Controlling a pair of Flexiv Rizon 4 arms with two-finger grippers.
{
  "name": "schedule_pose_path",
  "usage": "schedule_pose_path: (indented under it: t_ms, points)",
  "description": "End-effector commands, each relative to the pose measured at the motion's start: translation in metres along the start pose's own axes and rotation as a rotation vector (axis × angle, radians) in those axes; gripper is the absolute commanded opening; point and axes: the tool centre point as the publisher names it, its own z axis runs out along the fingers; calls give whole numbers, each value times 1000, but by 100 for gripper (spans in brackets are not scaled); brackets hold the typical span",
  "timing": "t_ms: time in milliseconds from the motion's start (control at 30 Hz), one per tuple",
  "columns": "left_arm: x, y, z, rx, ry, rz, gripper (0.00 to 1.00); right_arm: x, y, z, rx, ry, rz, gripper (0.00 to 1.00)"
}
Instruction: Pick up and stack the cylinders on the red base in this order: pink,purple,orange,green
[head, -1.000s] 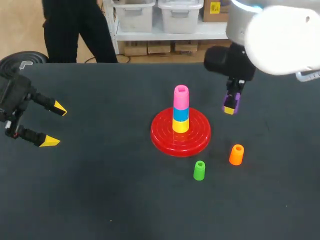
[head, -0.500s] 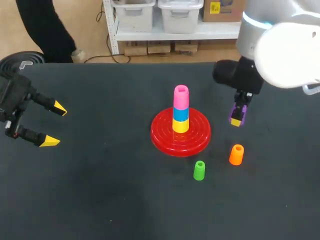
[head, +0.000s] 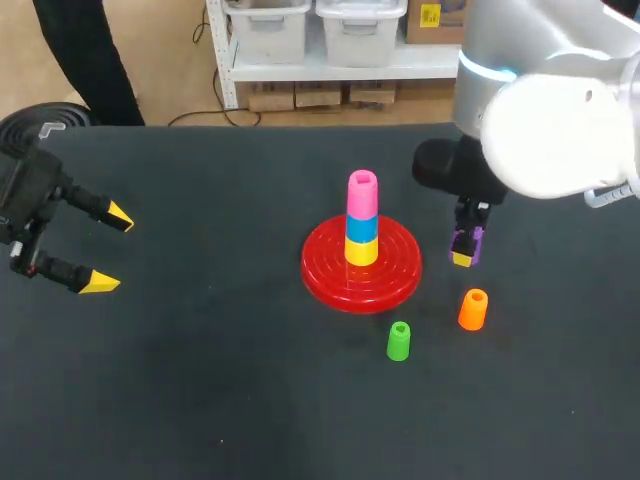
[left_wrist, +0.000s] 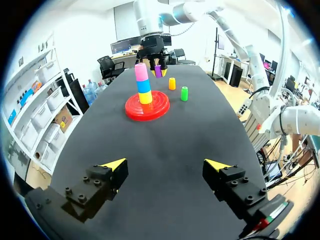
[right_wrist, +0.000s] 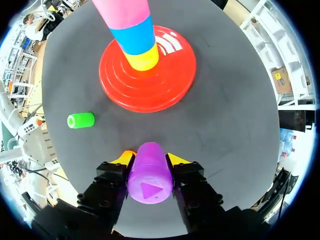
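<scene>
Hanging just right of the red base (head: 325, 270), the purple cylinder (head: 468, 241) is clamped in the right end effector (right_wrist: 150, 159), long axis along it. The pink cylinder (head: 362, 194) topping the base's stack is found leftward. The left end effector (head: 109, 250), spread apart, is far left.

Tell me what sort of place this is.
Probably a robotics lab bench: a black table, the open yellow-tipped left gripper, the right gripper shut on a purple plastic cylinder, and a round red ridged base bearing stacked pink, blue and yellow cylinders.
</scene>
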Motion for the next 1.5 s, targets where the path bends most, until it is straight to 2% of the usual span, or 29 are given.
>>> schedule_pose_path:
  t_ms: [33, 300, 767, 1500]
  points:
    - [1, 0, 0, -3, -3, 3, 100, 3, 5, 5, 30, -8, 1, 0]
    - [1, 0, 0, -3, -3, 3, 100, 2, -3, 3, 85, -13, -5, 0]
    - [1, 0, 0, -3, -3, 3, 100, -7, -35, 9, 43, -37, -17, 0]
    - [1, 0, 0, -3, -3, 3, 100, -6, -31, 18, 21, -36, -23, 0]
